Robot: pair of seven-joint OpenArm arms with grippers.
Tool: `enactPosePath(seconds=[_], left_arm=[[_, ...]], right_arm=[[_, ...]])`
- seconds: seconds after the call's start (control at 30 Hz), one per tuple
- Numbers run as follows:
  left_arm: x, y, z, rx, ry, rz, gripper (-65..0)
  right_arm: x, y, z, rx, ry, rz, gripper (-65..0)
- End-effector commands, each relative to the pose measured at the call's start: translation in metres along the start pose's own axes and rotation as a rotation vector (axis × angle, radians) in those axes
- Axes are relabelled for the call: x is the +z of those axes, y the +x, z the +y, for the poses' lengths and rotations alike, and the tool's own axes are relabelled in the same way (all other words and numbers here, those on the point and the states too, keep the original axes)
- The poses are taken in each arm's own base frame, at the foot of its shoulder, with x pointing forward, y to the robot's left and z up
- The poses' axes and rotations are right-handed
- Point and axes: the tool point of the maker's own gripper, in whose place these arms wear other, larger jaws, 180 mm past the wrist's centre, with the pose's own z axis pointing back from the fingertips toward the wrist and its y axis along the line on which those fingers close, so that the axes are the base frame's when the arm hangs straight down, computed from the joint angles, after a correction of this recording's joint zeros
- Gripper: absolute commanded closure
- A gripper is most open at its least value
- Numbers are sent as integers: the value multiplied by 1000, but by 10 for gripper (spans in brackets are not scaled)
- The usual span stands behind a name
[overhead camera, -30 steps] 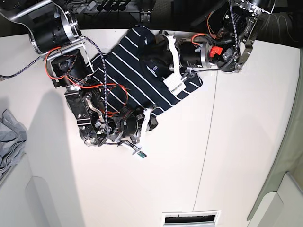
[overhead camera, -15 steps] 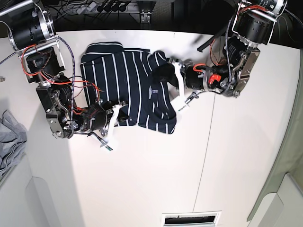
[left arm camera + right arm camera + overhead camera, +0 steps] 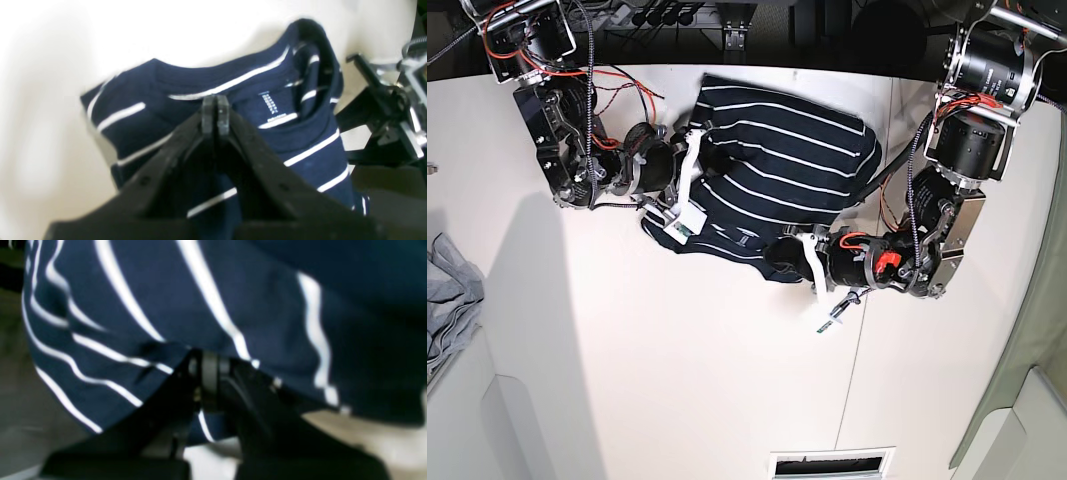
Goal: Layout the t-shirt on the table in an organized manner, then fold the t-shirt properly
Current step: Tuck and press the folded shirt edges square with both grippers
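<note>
1. Right now the near edge of the t-shirt (image 3: 777,190) is pinched by the left gripper (image 3: 793,255), jaws pressed flat together on the cloth close to the ribbed neck (image 3: 213,76); in the left wrist view the tips are seen closed with striped fabric bunched under them.
2. Further back, the opposite edge is clamped by the right gripper (image 3: 689,175), jaws likewise closed on a fold of the shirt, as seen in the right wrist view where cloth drapes over the black fingertips (image 3: 206,373).
3. Between the two grips the shirt is stretched on a diagonal, its long axis running back from the grips to the far right, crumpled and doubled over, not flat.
4. Both arms are equally engaged, so the coming spread is judged to depend on the grips being drawn apart along that diagonal.
5. Beyond, the shirt is seen lying at the far edge of the table (image 3: 727,380), the near part being bare.
</note>
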Motion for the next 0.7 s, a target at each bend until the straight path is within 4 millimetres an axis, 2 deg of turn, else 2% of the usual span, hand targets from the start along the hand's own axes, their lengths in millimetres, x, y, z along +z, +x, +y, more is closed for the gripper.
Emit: enactPosePath(seconds=[0.0, 0.2, 0.37, 0.47, 0.57, 0.67], left_arm=[[8, 20, 2, -27, 2, -38, 0], [15, 24, 1, -11, -21, -57, 0], [41, 44, -8, -53, -56, -94, 0], [60, 46, -8, -81, -58, -90, 0], [75, 29, 0, -81, -40, -60, 0], [89, -5, 5, -68, -28, 0, 0]], right_arm=[[9, 20, -7, 19, -17, -58, 0], [33, 34, -38, -56, -84, -149, 0], [63, 45, -60, -184, -83, -260, 0], [83, 44, -74, -251, -85, -305, 0], [101, 34, -86, -322, -90, -316, 0], [116, 20, -92, -380, -74, -324, 0]])
